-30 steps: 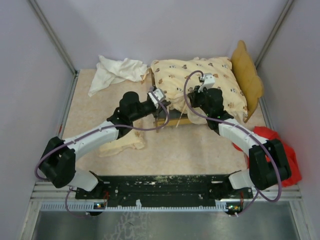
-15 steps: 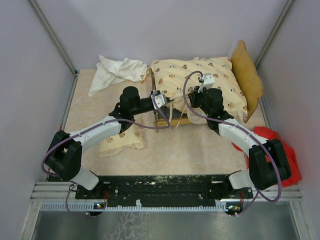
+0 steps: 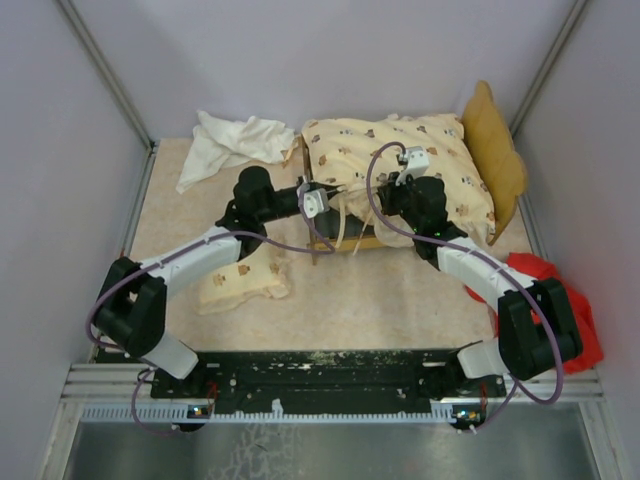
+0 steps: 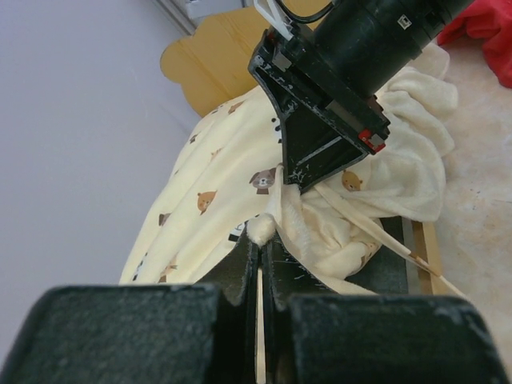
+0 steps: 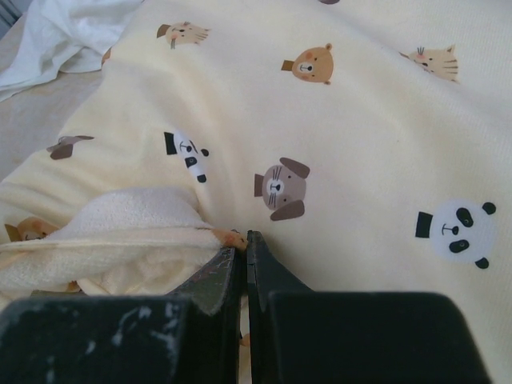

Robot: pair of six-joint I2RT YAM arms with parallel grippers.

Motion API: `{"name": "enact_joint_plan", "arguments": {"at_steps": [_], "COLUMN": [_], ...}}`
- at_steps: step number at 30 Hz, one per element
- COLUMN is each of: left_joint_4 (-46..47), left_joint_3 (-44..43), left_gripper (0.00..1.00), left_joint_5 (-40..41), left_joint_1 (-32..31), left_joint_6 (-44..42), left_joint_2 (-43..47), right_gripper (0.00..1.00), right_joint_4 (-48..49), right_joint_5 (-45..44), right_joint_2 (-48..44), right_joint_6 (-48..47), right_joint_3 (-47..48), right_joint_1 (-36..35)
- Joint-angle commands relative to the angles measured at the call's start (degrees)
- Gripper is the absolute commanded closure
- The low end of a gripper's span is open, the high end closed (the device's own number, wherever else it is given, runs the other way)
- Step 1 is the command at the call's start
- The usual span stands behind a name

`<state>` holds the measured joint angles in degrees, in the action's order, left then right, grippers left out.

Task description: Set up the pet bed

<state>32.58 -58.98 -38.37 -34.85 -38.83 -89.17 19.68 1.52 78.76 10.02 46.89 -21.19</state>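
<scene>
The pet bed's light-yellow frame, with its wavy headboard (image 3: pixel 496 150), stands at the back right of the table. The cream animal-print cushion (image 3: pixel 400 160) lies rumpled on it, its near-left part turned up off the dark grey base (image 4: pixel 394 262). My left gripper (image 3: pixel 338 194) is shut on a bunched cream edge of the cushion (image 4: pixel 262 230). Close beside it, my right gripper (image 3: pixel 373 200) is shut on a folded edge of the same cushion (image 5: pixel 242 238). The small matching pillow (image 3: pixel 245 283) lies on the table under my left forearm.
A plain white cloth (image 3: pixel 230 142) lies crumpled at the back left, next to the bed's foot. A red cloth (image 3: pixel 565 290) sits at the right edge behind my right arm. Thin cream ties (image 3: pixel 346 226) hang off the cushion over the frame's near rail. Walls enclose three sides.
My left arm has turned its gripper, which stays shut at the cushion's near-left edge. The right arm has not moved.
</scene>
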Motion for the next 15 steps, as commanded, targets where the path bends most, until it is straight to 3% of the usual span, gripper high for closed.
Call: {"name": "enact_joint_plan", "arguments": {"at_steps": [1,15], "left_joint_4": [3.7,5.7], "left_joint_3": [-3.2,-3.1], "left_gripper": [1.00,1.00], "left_joint_5": [-3.3,-5.4], "left_joint_1": [0.6,0.8], "left_joint_6": [-3.4,-2.6], "left_joint_2": [-0.3,1.7], "right_gripper": [1.00,1.00], "right_joint_4": [1.1,1.3], "right_joint_5": [-0.5,-0.1], "right_joint_2": [-2.0,-2.0], "right_joint_6": [-0.7,-0.2], "right_joint_3": [1.0,0.9], "right_joint_1": [0.8,0.8]}}
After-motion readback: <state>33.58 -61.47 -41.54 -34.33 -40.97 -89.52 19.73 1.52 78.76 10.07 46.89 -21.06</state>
